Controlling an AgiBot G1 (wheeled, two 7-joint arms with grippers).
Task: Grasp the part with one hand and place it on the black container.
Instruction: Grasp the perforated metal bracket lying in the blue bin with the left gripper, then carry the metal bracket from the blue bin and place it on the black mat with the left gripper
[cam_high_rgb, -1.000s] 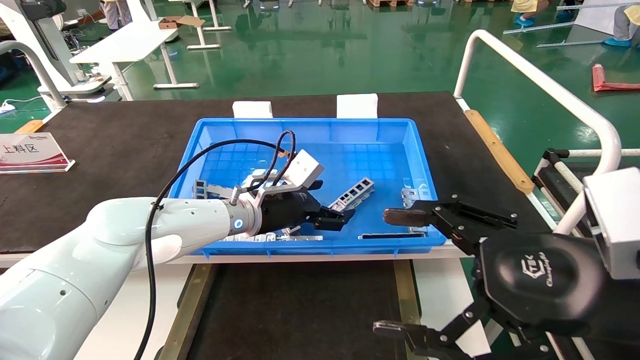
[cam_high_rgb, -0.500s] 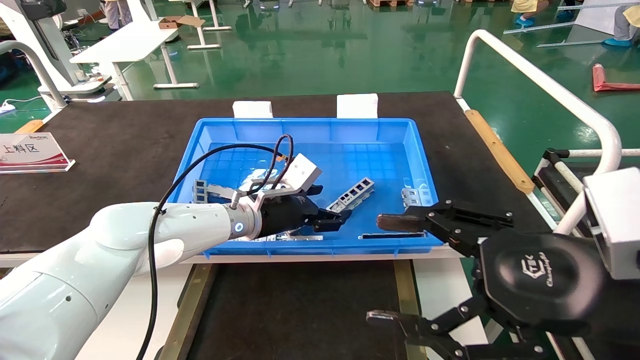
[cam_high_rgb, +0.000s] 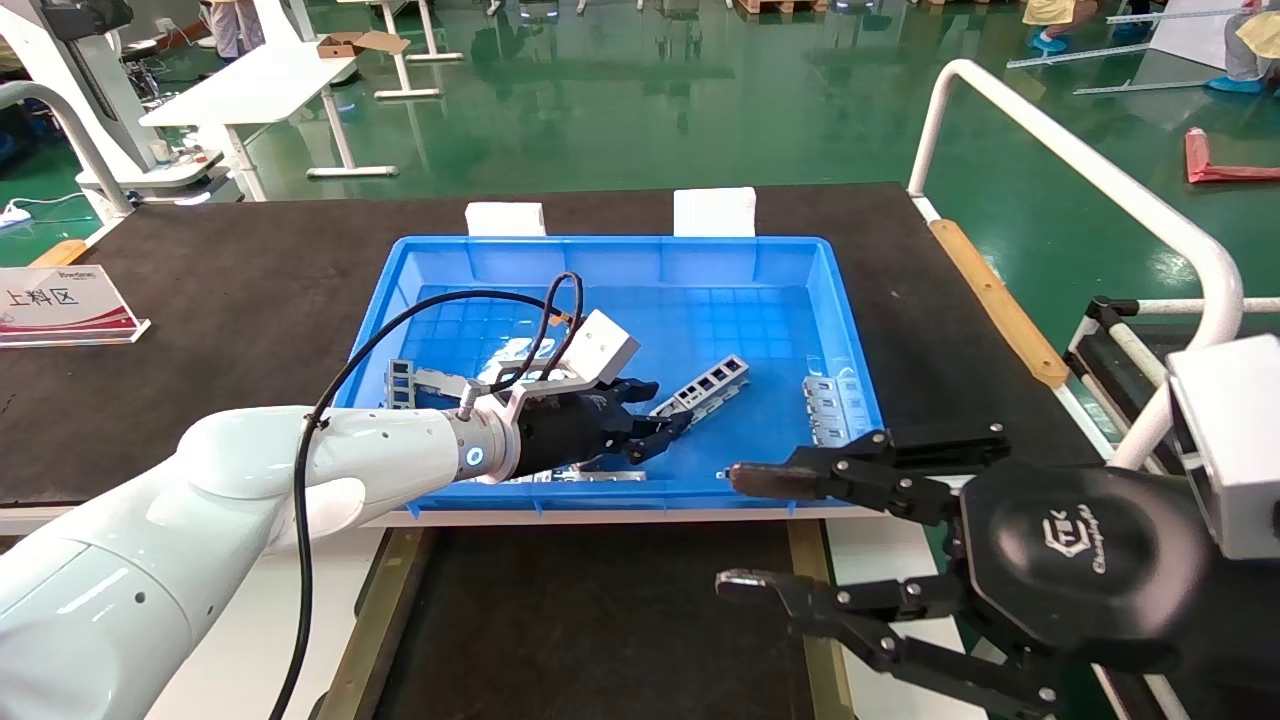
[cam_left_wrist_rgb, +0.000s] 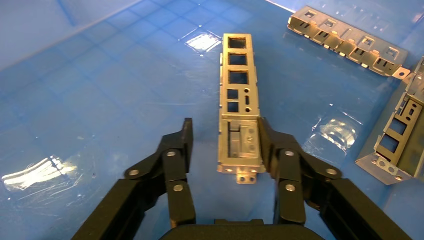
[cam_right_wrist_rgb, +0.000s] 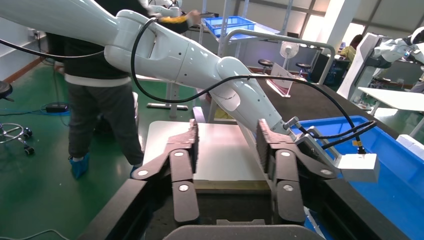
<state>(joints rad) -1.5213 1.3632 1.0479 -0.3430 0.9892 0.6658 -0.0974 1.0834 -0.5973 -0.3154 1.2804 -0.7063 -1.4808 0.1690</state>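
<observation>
The part, a silver ladder-like bar with rectangular cutouts, lies flat in the blue bin. It also shows in the left wrist view. My left gripper is down in the bin and open, and in its own view the jaws straddle the part's near end. One finger rests against the part's side; the other stands apart. My right gripper is open and empty, hovering over the black container, which also shows in the right wrist view.
More metal parts lie in the bin at the right, at the left and by the front wall. Two white blocks stand behind the bin. A sign is at the left, a white rail at the right.
My left gripper has come down a little at the part's near end. My right gripper has barely moved.
</observation>
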